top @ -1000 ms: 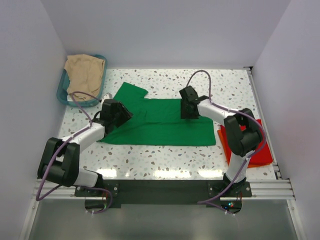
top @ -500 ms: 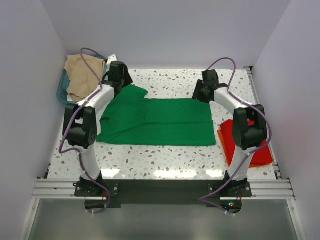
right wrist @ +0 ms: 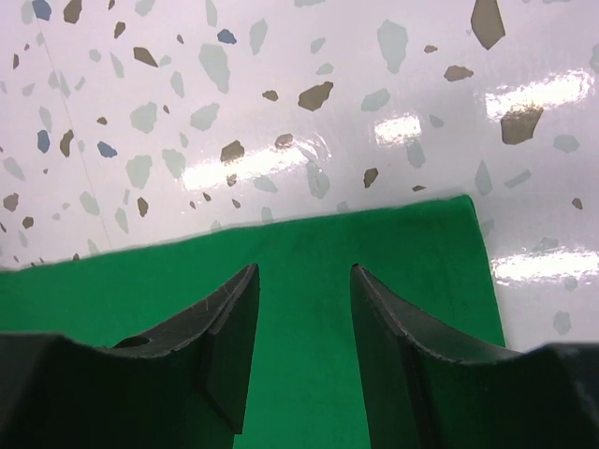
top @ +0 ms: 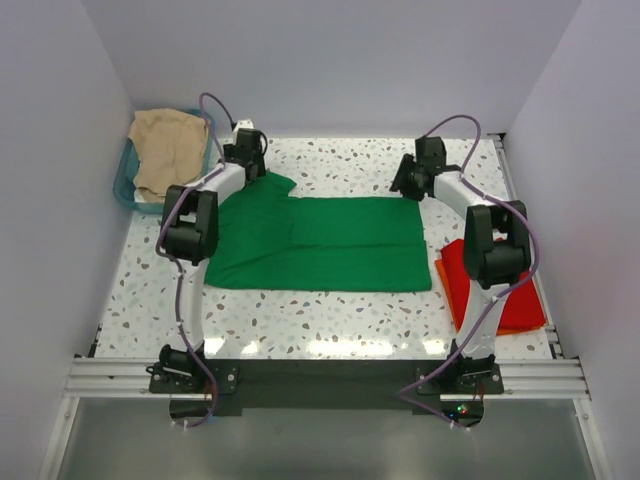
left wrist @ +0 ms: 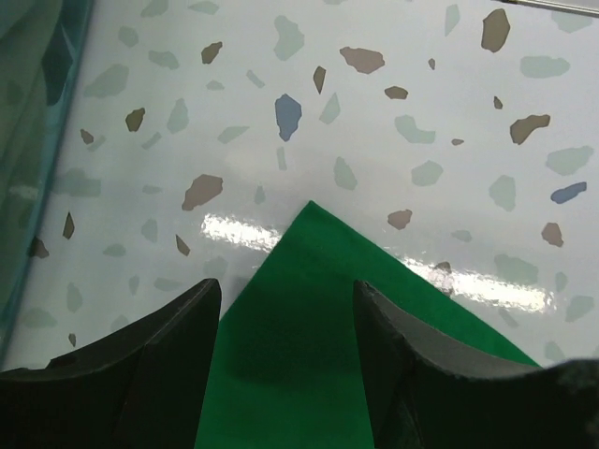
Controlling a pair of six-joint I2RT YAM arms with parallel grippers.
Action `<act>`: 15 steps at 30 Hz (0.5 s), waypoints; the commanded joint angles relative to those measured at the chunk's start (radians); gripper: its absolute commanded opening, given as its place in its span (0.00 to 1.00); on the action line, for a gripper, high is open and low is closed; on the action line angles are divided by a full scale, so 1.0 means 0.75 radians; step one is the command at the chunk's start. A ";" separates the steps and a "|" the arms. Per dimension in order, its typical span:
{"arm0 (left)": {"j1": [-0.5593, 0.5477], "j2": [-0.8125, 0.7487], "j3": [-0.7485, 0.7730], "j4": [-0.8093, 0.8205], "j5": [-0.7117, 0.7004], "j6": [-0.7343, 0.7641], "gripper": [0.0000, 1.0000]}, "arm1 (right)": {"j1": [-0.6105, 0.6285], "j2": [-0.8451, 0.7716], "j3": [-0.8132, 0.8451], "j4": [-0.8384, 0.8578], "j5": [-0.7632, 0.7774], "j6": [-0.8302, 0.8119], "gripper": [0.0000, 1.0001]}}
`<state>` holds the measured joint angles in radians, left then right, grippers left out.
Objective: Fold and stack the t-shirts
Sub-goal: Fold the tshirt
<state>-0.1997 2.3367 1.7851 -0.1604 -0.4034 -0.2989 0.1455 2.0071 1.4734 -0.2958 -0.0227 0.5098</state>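
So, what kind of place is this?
Likely a robot test cell, not a home: plain white walls enclose a speckled table, with the left arm and right arm bolted to a rail.

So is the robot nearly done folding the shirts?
Not yet. The red-orange shirt already looks folded, on the right. The left gripper and right gripper, both open, hover over the green shirt's far corners; it lies flat, not folded or stacked.
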 commanded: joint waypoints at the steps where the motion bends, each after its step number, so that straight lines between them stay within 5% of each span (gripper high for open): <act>1: 0.031 0.036 0.107 0.083 -0.012 0.120 0.64 | -0.016 -0.040 -0.011 0.094 -0.025 0.009 0.47; 15: 0.070 0.222 0.373 -0.103 0.296 0.018 0.56 | -0.100 -0.052 -0.073 0.086 -0.080 0.024 0.46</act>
<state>-0.1627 2.4722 2.0167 -0.1940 -0.2470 -0.2512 0.0887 2.0071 1.4307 -0.2615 -0.0528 0.5163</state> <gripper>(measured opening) 0.572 0.465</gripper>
